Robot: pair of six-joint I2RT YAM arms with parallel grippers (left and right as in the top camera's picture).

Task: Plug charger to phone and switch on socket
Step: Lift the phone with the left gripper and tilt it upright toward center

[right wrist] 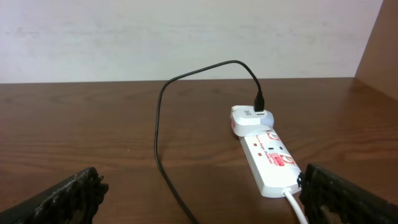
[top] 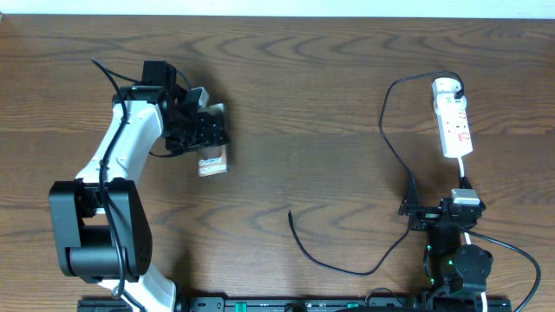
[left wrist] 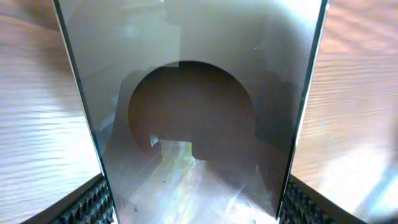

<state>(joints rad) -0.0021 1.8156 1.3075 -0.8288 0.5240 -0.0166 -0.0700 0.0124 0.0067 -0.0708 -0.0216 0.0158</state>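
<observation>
My left gripper (top: 201,130) is shut on the phone (top: 213,162), a glossy dark slab at the table's left; it is lifted off the table. In the left wrist view the phone (left wrist: 193,93) fills the frame between both fingers (left wrist: 196,211). The charger, a thin black cable (top: 386,139), runs from the round white plug on the socket (top: 453,121) down to its free tip (top: 290,213) at the front middle. My right gripper (top: 438,204) is open and empty just in front of the socket (right wrist: 267,155), with the cable (right wrist: 158,124) between its fingers (right wrist: 205,199).
The strip's white cord (right wrist: 295,205) leads from its near end toward my right finger. A white wall stands behind the table's far edge. Bare wood lies between the phone and the cable tip.
</observation>
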